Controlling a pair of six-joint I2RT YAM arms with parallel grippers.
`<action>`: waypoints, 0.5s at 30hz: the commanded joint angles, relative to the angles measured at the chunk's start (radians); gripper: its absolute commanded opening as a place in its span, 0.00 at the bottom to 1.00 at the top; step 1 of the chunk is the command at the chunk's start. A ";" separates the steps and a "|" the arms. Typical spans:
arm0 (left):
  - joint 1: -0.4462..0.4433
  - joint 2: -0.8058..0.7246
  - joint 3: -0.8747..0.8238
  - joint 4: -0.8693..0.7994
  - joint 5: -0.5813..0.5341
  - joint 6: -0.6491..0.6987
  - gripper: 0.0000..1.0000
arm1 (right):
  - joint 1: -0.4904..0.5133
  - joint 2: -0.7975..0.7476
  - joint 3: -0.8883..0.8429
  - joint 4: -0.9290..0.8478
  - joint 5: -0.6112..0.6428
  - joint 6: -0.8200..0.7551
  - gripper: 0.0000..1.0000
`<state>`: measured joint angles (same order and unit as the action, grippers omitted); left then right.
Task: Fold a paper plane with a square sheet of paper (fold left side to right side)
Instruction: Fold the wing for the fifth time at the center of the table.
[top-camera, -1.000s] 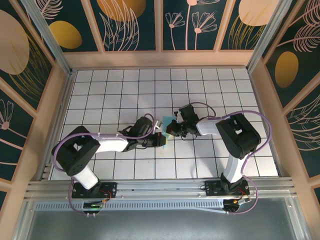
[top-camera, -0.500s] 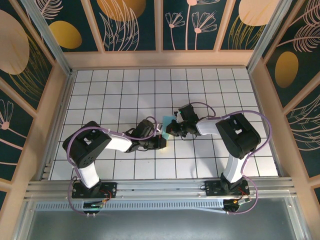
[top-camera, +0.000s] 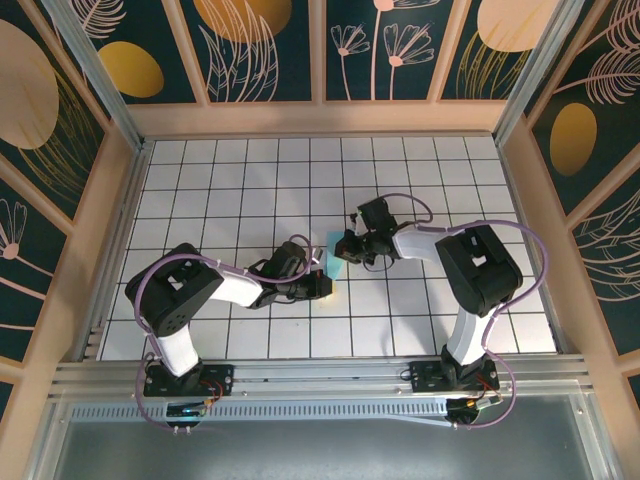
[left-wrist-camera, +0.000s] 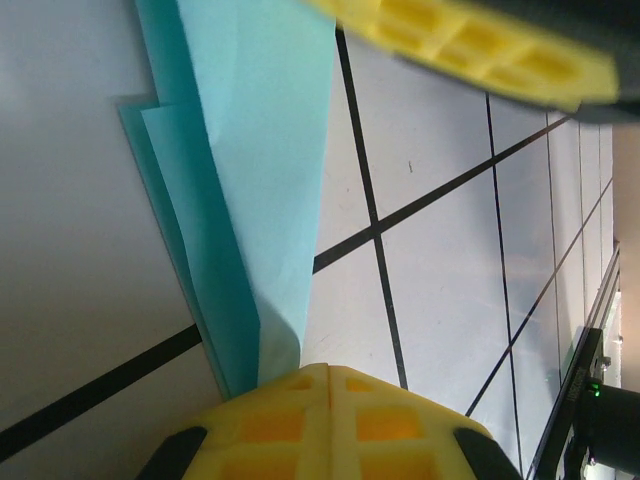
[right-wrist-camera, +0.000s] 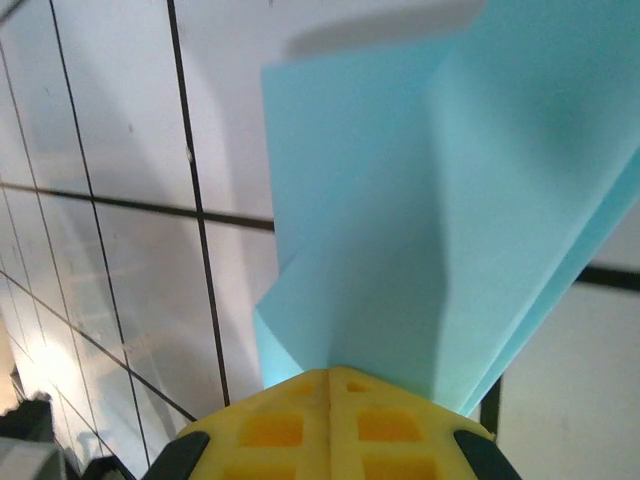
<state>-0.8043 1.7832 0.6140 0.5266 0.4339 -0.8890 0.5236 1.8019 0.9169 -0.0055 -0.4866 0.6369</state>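
Top view. The left gripper (top-camera: 320, 285) and the right gripper (top-camera: 343, 248) meet near the middle of the tiled table (top-camera: 230, 180), just beside each other, with the turquoise paper (top-camera: 335, 262) spanning the short gap between them.

Left wrist view. The two yellow fingers (left-wrist-camera: 290, 425) are pressed together along a central seam, and the lower tip of the paper (left-wrist-camera: 260, 150) runs down into that seam: a pinch on the paper. The paper shows several stacked layers with stepped edges on its left side and one long straight edge on its right. A second yellow fingertip (left-wrist-camera: 470, 50), the right gripper's, crosses the upper right corner.

Right wrist view. The fingers (right-wrist-camera: 270, 430) are likewise closed, seam to seam, pinching the paper (right-wrist-camera: 420, 230), which fans upward from the grip in creased panels. Its upper left edge is straight and casts a shadow on the tile behind. Whether any edge rests on the table cannot be told.

Open room. Bare white tiles surround the pair on all sides. The back wall (top-camera: 320, 118) and both side walls stand well apart from the grippers, while the metal rail (top-camera: 320, 375) bounds the near edge.
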 joint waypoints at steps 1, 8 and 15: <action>-0.008 0.024 -0.026 -0.076 -0.040 -0.002 0.00 | -0.020 0.020 0.030 -0.015 0.016 -0.026 0.00; -0.009 0.011 -0.025 -0.068 -0.033 -0.009 0.00 | -0.033 0.080 0.046 -0.015 0.018 -0.040 0.00; -0.006 -0.063 0.055 -0.085 -0.004 -0.025 0.00 | -0.033 0.093 -0.009 -0.030 0.038 -0.028 0.00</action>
<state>-0.8059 1.7607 0.6224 0.4881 0.4297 -0.9009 0.4942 1.8641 0.9436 0.0006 -0.4915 0.6224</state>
